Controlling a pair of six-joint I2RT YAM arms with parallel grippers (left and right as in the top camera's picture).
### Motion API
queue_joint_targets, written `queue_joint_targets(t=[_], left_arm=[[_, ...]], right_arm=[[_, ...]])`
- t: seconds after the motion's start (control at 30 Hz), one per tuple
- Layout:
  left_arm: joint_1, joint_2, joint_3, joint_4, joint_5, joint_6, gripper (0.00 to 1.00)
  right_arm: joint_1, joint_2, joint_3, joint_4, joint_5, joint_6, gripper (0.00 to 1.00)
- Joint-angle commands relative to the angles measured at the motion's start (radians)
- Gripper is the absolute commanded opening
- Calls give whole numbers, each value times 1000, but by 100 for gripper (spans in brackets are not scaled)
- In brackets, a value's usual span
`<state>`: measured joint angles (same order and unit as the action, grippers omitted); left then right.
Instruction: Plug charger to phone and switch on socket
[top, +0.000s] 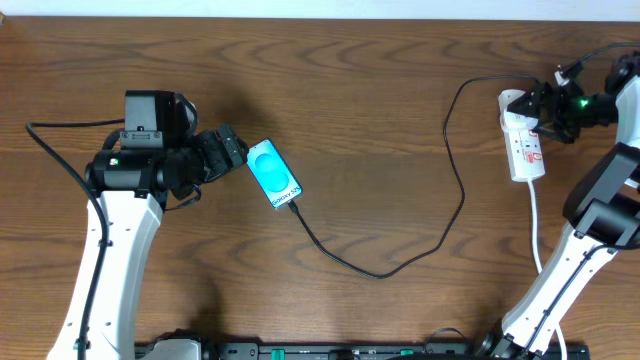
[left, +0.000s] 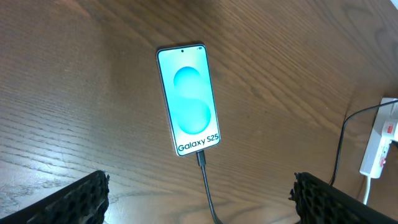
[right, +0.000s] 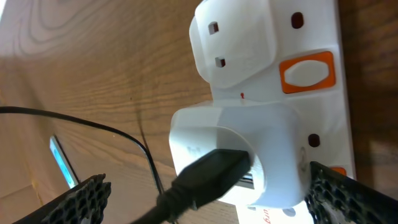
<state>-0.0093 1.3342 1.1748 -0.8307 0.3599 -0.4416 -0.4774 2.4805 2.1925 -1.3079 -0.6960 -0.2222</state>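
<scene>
The charger (top: 380, 272) tip is seated in the phone (top: 273, 173): plugging is done. The left tool (top: 232, 150), open and empty, sits just beside the phone. The socket (top: 524, 145) lies well right of the phone, with the right tool (top: 547, 108), open and empty, at it. The switch (right: 307, 70) state is unclear; it probably remains to be pressed.

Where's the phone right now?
In the overhead view the phone lies left of centre, just beside the left gripper, with the charger plugged into its lower end.
</scene>
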Motion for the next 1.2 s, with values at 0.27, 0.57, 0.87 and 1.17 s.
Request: queue_joint_targets(t=[0.27, 0.57, 0.87, 1.17], left_arm=[[4, 5, 9, -7, -14, 2, 95], [4, 5, 9, -8, -14, 2, 95], [4, 5, 9, -11, -14, 2, 95], [4, 5, 9, -11, -14, 2, 95]], right_arm=[[29, 24, 3, -10, -12, 8, 97], [29, 24, -26, -7, 9, 3, 96], [30, 24, -63, 10, 8, 5, 97], [29, 24, -63, 22, 13, 10, 98]])
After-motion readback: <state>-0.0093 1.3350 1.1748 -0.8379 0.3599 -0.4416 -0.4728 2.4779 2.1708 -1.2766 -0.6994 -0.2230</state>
